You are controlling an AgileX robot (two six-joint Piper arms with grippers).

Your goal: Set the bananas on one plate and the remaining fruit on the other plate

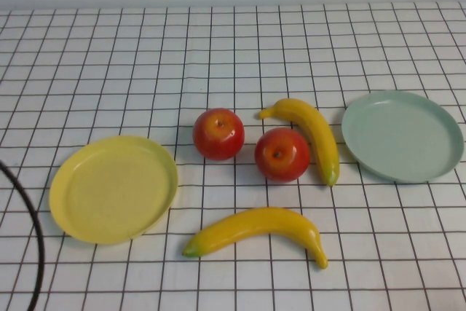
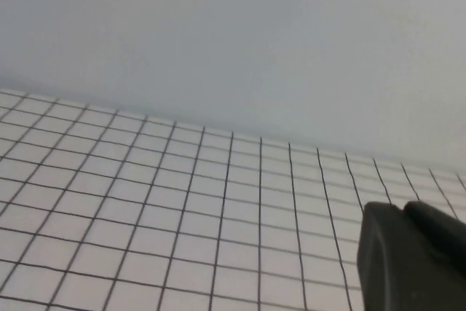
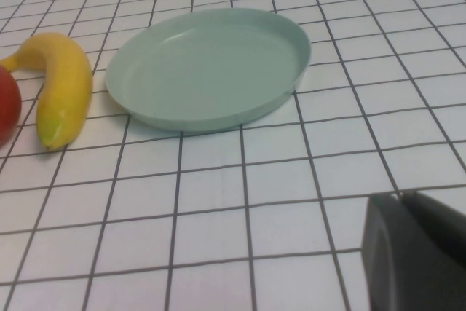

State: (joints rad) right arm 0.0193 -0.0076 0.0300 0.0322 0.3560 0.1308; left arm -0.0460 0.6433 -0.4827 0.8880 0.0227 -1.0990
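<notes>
Between plates, near banana (image 1: 258, 230) crosswise; pincers (image 2: 411, 260) (image 3: 415, 253) offstage.

The tabletop (image 1: 233, 41) is seen by the high camera from above on the robot's side, angled down toward the far wall; both plates and all the fruit are taken in from a moderate distance. The left wrist camera is held fairly high, aimed across bare grid to the wall, with part of the left end effector (image 2: 411, 256) in the corner. The right wrist camera sits low and close behind the right end effector (image 3: 415, 249), facing the green plate (image 3: 211, 67) ahead of it. That plate (image 1: 403, 136), one banana (image 3: 62, 89) and an apple's (image 3: 6, 111) edge are shared with the high view.
</notes>
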